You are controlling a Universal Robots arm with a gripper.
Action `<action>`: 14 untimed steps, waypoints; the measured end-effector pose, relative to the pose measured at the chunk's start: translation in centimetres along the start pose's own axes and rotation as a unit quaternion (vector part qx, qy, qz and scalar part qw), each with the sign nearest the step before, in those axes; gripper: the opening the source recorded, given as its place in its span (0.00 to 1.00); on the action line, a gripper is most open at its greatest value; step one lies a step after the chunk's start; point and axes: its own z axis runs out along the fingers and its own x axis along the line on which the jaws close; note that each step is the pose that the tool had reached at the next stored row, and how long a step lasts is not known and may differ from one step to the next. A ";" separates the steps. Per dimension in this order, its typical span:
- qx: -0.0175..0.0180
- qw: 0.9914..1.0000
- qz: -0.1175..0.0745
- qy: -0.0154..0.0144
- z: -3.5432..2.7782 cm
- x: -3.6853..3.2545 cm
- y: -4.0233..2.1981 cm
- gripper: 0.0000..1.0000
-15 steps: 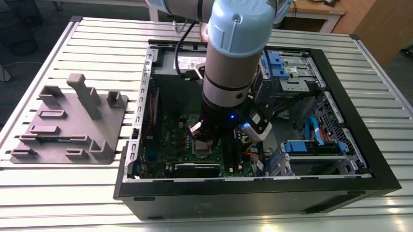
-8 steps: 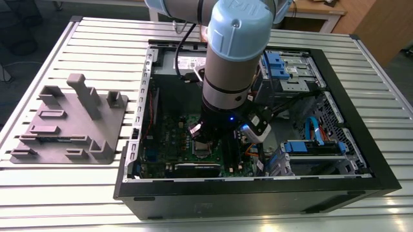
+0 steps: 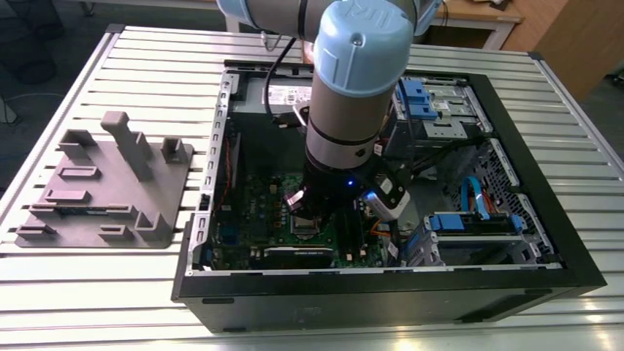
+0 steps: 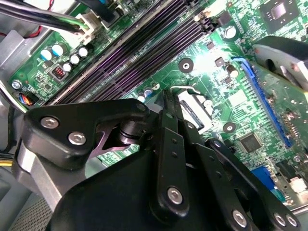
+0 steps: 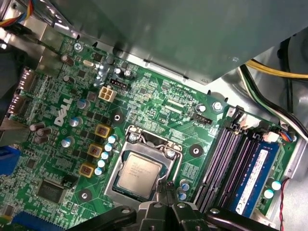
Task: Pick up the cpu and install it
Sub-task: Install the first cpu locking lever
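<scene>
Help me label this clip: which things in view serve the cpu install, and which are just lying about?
Part of the job:
- cpu, lying in the socket frame
- motherboard
- end effector, right above the socket

Just lying about:
- grey plastic fixture on the slatted table, outside the computer case
- memory module
- blue drive brackets

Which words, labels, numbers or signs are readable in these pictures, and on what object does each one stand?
White logo on the motherboard, first wrist view: a brand mark, left unquoted.
Print on the cpu top, first wrist view: too small to read.
White label inside the computer case, exterior view: blurred, unreadable.
Nothing else can be read.
</scene>
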 end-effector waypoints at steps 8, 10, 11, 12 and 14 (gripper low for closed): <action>0.000 1.000 0.000 0.000 0.37 0.05 -0.16 0.11; 0.000 1.000 0.000 0.000 0.47 0.04 -0.20 0.11; 0.000 1.000 0.000 0.000 0.52 0.03 -0.21 0.11; 0.000 1.000 0.000 0.000 0.55 0.00 -0.23 0.11; 0.000 1.000 0.000 0.000 0.58 -0.09 -0.27 0.11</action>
